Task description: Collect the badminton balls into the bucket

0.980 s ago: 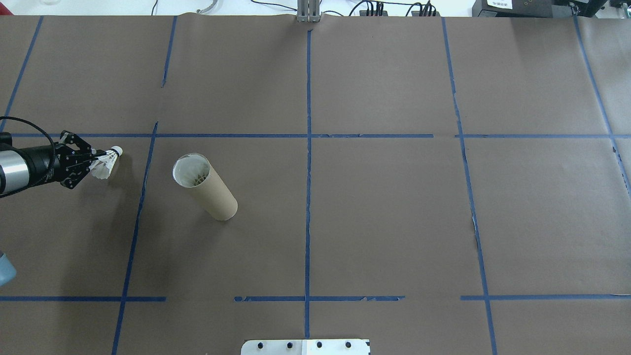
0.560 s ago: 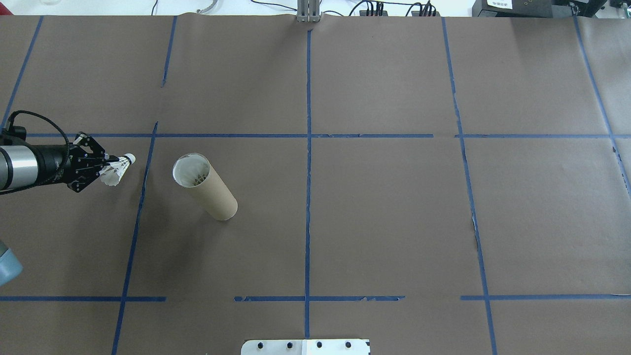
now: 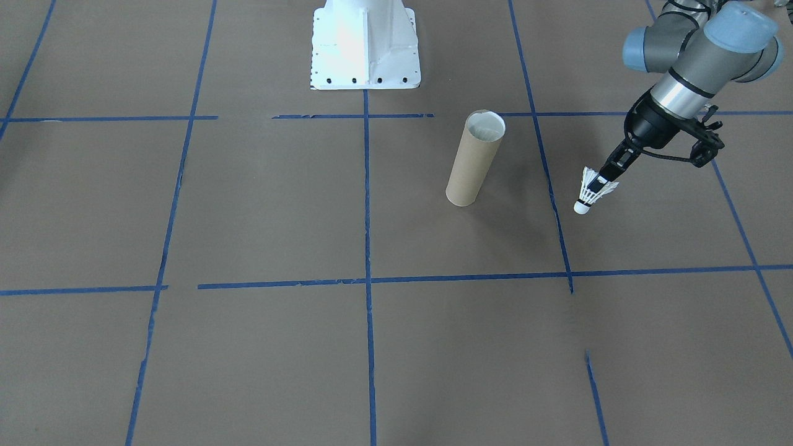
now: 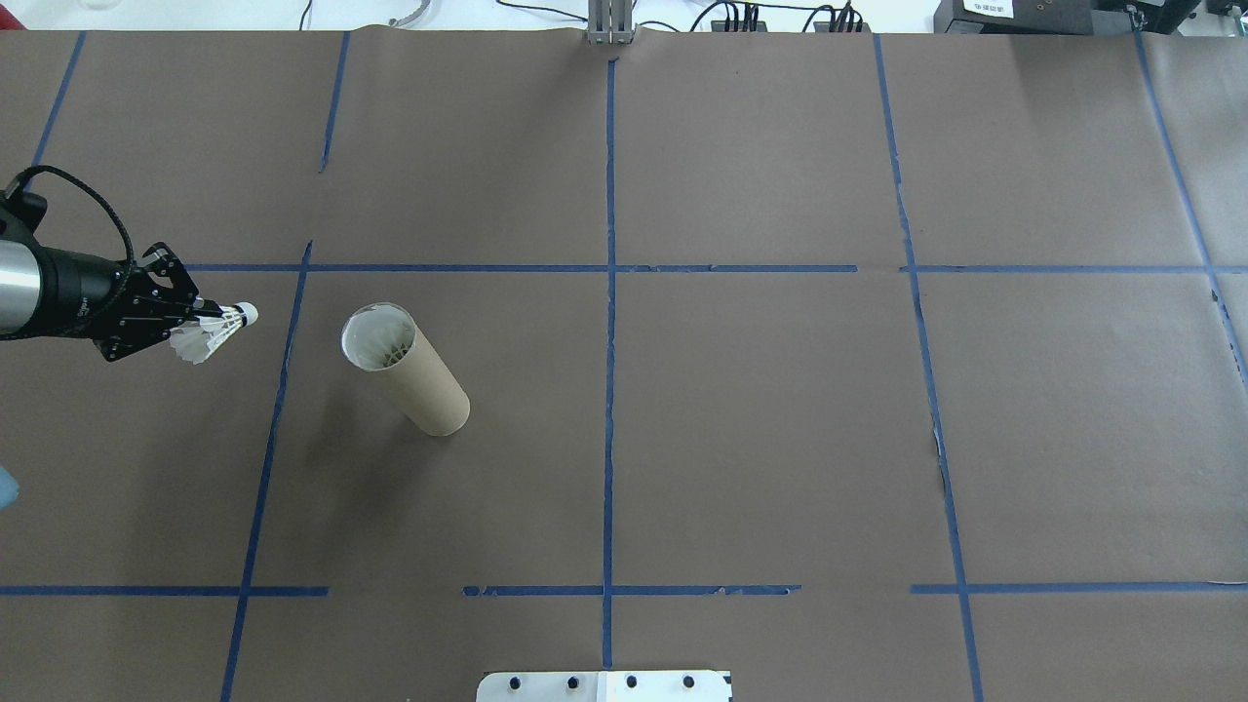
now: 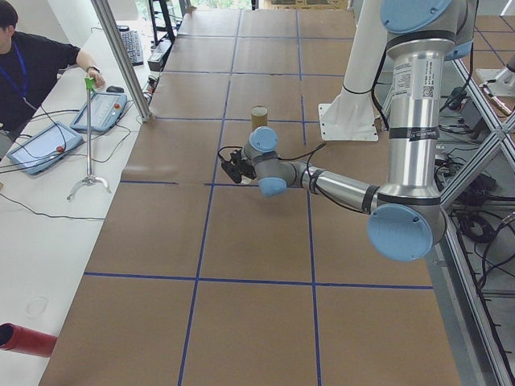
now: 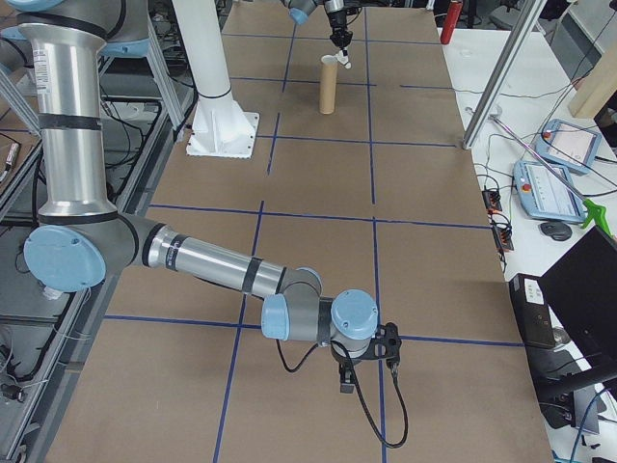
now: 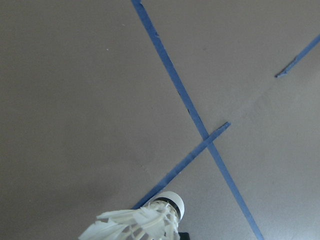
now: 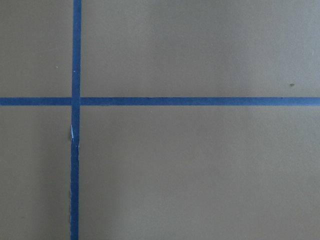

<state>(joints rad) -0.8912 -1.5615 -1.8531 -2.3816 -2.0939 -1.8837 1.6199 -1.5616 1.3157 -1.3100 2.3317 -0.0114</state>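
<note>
Firmly pinched, left end effector (image 4: pixel 200 317) holding shuttlecock (image 4: pixel 213 331) aloft, apart from cardboard tube (image 4: pixel 405 369)

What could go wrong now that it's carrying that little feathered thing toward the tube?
The left gripper pinches the shuttlecock only by its thin feathers, so it might slip or twist. It is off to the side of the tube, whose mouth is narrow, so a slightly off drop could miss. The tube stands tall and loose; a bump might tip it.
</note>
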